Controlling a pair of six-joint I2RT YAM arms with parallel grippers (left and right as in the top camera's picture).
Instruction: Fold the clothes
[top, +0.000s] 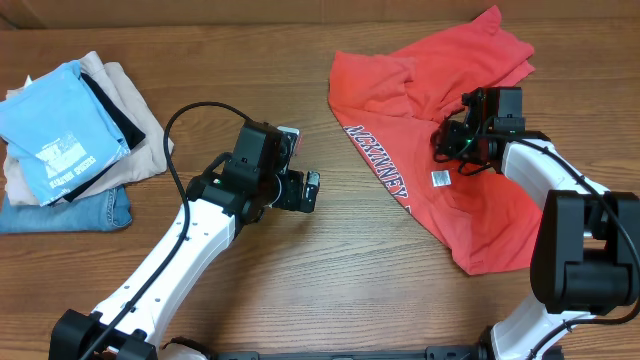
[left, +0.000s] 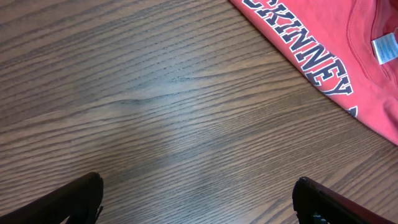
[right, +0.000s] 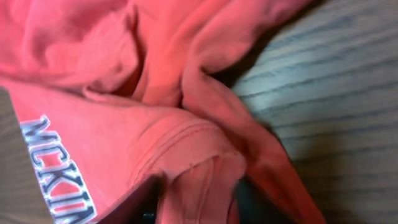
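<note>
The red short-sleeved cotton T-shirt (top: 480, 215) is laid crumpled in the upper right of the overhead view, on the brown wooden table (top: 330, 290). Its top edge is bunched into folds. Its left edge is flatter and slants down toward the lower right. A wide stretch of bare wood is left open across the middle and bottom of the frame.

Along that slanted edge, "MCKINNEY" (top: 378, 165) is printed in dark letters with white outlines. A small white neck tag (top: 440, 178) is seen beside it, but its print is too small to be read.

The left gripper (top: 312, 190) is held over bare wood in the middle, apart from the T-shirt. Its dark fingers (left: 78, 199) are spread wide, and nothing is held between them.

The right gripper (top: 452, 142) is set on the T-shirt. A fold of red cloth lies between its closing fingers (right: 149, 205).

A light blue folded shirt (top: 55, 135) is stacked on beige, black and denim folded clothes (top: 120, 205) in the upper left. Its white print cannot be read.
</note>
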